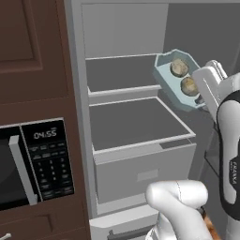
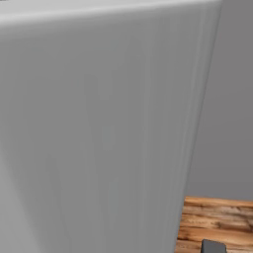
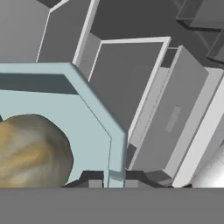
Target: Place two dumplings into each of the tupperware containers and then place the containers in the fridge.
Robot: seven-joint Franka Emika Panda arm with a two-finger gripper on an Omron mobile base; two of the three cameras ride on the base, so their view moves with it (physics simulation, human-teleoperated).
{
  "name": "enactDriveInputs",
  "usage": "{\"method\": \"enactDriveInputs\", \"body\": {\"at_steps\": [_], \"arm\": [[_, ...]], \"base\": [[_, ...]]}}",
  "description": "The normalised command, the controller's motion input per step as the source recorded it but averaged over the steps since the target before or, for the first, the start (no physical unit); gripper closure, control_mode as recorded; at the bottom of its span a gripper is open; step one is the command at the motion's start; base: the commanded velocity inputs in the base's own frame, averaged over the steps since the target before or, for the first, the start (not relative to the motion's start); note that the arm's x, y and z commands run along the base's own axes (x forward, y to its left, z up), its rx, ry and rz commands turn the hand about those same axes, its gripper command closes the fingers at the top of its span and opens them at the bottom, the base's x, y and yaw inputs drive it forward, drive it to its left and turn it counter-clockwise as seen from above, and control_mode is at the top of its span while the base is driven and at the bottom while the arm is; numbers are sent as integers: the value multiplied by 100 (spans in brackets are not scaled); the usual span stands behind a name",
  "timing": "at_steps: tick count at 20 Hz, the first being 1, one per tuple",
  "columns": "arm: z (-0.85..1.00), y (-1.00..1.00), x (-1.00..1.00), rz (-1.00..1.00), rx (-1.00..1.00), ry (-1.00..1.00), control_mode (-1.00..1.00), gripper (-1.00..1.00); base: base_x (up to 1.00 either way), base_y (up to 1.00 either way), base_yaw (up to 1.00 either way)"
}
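Tool clamped on the rim of the pale blue container holding two dumplings, held tilted in the open fridge, shelf toward one o'clock.

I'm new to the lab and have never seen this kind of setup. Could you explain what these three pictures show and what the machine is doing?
It is a simulated kitchen with a white robot arm on a driving base. The left base camera looks into an open fridge beside a microwave. The arm's hand is shut on the rim of a pale blue tupperware container holding two dumplings, raised beside the upper shelves. The right base camera faces a plain grey surface with wood floor at the corner. The hand camera looks along the hand: the container's rim, one dumpling, and the fridge shelves beyond.
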Motion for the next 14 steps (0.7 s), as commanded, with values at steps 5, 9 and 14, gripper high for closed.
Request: {"method": "enactDriveInputs", "body": {"at_steps": [5, 9, 14], "arm": [[9, 0, 91, 0, 0, 5, -100, 100], [6, 0, 96, 0, 0, 6, -100, 100], [0, 0, 96, -1, 0, 4, -100, 100]], "base": [[0, 0, 0], [0, 0, 0], [0, 0, 0]]}}
